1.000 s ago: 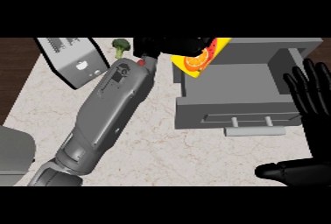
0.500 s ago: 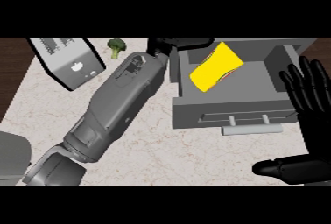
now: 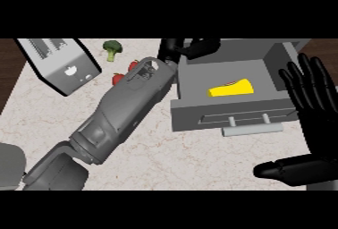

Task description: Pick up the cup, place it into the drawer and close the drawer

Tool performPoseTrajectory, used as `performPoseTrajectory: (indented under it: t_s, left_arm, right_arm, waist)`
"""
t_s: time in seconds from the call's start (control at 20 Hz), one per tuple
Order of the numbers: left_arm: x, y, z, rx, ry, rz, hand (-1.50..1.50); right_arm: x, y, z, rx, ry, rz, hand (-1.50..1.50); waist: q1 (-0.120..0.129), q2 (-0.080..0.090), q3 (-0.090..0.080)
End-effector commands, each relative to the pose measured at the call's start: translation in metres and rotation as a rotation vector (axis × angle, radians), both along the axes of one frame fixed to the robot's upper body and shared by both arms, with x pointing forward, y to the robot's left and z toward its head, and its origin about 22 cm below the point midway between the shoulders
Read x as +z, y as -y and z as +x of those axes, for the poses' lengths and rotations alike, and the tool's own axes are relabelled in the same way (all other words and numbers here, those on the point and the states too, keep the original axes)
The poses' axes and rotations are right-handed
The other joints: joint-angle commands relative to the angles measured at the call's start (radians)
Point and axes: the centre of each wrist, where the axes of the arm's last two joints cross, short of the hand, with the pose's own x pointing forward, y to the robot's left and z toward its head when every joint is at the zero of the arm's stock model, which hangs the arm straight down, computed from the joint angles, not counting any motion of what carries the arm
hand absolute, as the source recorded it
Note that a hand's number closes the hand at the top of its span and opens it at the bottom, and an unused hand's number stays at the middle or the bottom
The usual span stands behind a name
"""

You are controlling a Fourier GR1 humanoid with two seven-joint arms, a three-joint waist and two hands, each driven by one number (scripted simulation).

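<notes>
The yellow cup (image 3: 231, 88) lies on its side inside the open grey drawer (image 3: 198, 105), near its middle, with nothing touching it. My left forearm runs from the lower left up to the drawer's back left corner. There my left hand (image 3: 192, 47) hovers with relaxed fingers and holds nothing. The drawer's bar handle (image 3: 252, 129) faces me at the front. My right hand (image 3: 310, 91) stands open at the right edge beside the drawer, fingers up, thumb (image 3: 287, 170) low.
A grey toaster (image 3: 63, 67) sits at the back left, with a broccoli floret (image 3: 112, 48) beside it. Red fruit (image 3: 119, 78) peeks out from under my left forearm. A grey rounded body (image 3: 10, 165) shows at the lower left edge.
The cup left my left hand and went from tilted over the drawer to lying on the drawer's floor. The left hand has moved right to the rear left corner. The right hand stayed.
</notes>
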Motion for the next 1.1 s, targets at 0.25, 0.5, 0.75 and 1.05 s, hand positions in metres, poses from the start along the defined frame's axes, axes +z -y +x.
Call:
performPoseTrajectory:
  t_s: [0.25,0.5,0.75,1.05]
  left_arm:
    - [-0.006,0.007,-0.001,0.034,0.007,0.188,-1.5]
    - [-0.01,0.007,-0.003,0.052,-0.009,0.113,-1.5]
    - [0.005,0.017,-0.008,-0.028,0.036,-0.006,-1.5]
    - [0.001,0.014,-0.013,-0.111,0.066,-0.18,-1.5]
  right_arm:
    - [0.005,-0.002,-0.001,0.03,0.024,0.005,-1.5]
    - [0.004,-0.011,0.0,0.055,0.033,0.015,-1.5]
    - [0.006,0.005,0.01,0.072,0.032,0.07,-1.5]
    - [0.012,0.014,0.003,0.079,-0.01,0.087,-1.5]
  waist:
    - [-0.026,0.004,0.001]
    - [-0.04,0.012,0.001]
    - [-0.005,0.005,0.0]
    - [0.037,-0.01,-0.001]
